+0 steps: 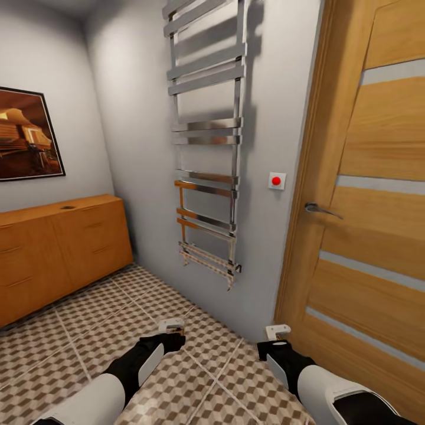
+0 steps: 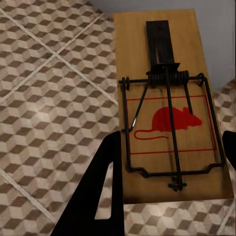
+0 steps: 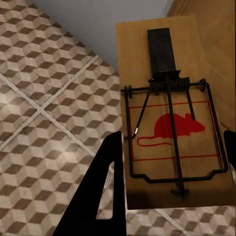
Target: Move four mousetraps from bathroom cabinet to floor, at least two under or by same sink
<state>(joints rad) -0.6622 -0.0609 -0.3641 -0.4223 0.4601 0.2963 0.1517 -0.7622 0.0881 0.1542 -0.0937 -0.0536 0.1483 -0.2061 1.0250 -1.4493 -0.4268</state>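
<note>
Both black-sleeved arms reached forward low over the cube-patterned brown, beige and white tiled bathroom floor [image 1: 88,319], and each carried a mousetrap. The left gripper [image 1: 171,330] had its dark fingers [image 2: 101,191] closed on either side of a flat tan wooden mousetrap [image 2: 167,105] with a black wire spring bar and a red mouse printed on the board, held above the tiles. The right gripper [image 1: 277,337] likewise clamped a second tan wooden mousetrap [image 3: 172,108] of the same make between its fingers [image 3: 103,189], close to the foot of the grey wall near the door. At the far left stood the low orange-brown wooden cabinet [image 1: 59,248] with bar handles on its shut drawers, well apart from both grippers. A tall chrome ladder towel rail [image 1: 206,141] hung on the far wall, a small white switch with a red button [image 1: 276,180] sat beside it, a light wooden door with pale strips [image 1: 366,200] filled the right, and a framed brown picture [image 1: 26,136] hung above the cabinet.
</note>
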